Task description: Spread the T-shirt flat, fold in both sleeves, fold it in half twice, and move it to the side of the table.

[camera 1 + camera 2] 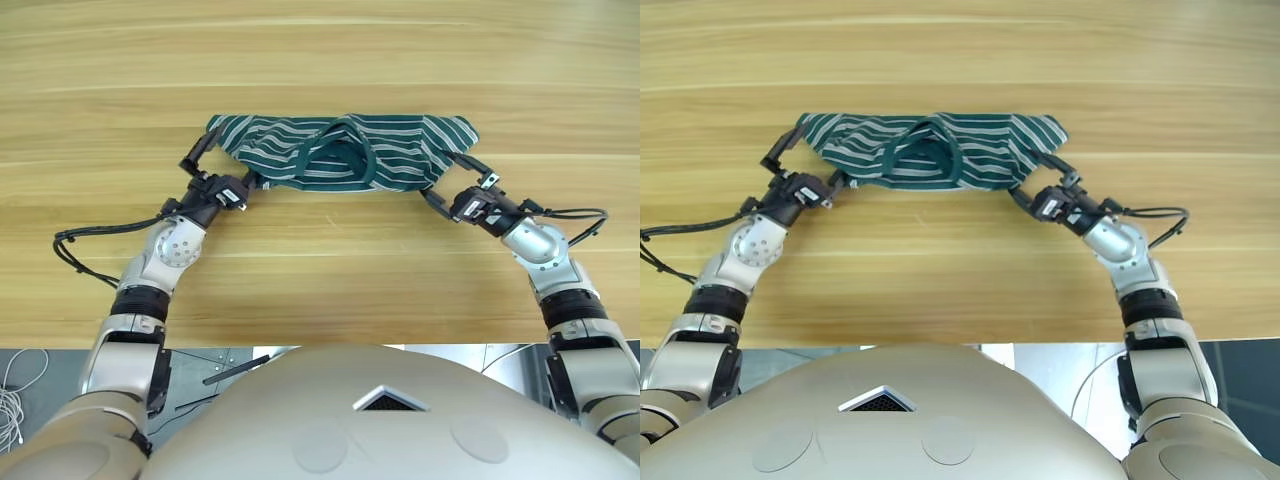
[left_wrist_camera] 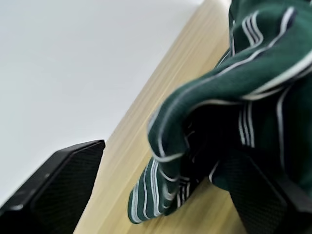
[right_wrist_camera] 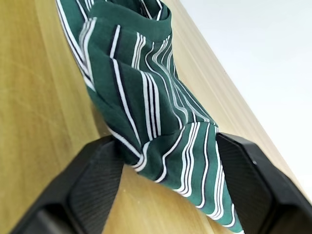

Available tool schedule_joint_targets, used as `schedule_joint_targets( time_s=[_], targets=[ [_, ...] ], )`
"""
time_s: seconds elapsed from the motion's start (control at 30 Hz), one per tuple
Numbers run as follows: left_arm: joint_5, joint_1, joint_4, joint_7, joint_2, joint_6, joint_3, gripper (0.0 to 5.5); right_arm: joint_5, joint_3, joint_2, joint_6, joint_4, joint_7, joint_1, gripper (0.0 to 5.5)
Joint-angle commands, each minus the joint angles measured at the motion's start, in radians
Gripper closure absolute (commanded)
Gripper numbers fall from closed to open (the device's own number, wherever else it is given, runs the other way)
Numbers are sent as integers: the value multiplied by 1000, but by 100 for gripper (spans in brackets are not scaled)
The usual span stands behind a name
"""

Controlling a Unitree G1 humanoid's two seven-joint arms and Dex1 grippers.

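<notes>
The dark green T-shirt (image 1: pixel 400 150) with white stripes lies bunched into a narrow band across the wooden table (image 1: pixel 320 60), its collar (image 1: pixel 337 152) in the middle. My left gripper (image 1: pixel 228 163) is at the shirt's left end, open, with one finger (image 2: pixel 63 185) clear of the cloth and the other under a fold. At the shirt's right end, my right gripper (image 1: pixel 446 178) stands open with a gathered corner of the T-shirt (image 3: pixel 146 97) between its fingers (image 3: pixel 92 185), touching both.
Bare table stretches beyond the shirt and to both sides. The table's near edge (image 1: pixel 320 345) runs beneath my arms. Black cables (image 1: pixel 90 235) loop out from both wrists over the table.
</notes>
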Motion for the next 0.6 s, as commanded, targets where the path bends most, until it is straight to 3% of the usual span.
schedule_joint_targets(
  time_s=[0.03,0.3,0.6],
  targets=[
    [-18,5,-36,39,7,-20,-7,123,-18,1,-4,2,26,-21,-21,222],
    [-173,56,-100,56,3,-157,25,123,-52,19,0,-6,94,-57,-40,222],
    [-79,12,-50,79,5,-68,3,253,-52,31,-4,-17,107,-70,-45,222]
  ],
)
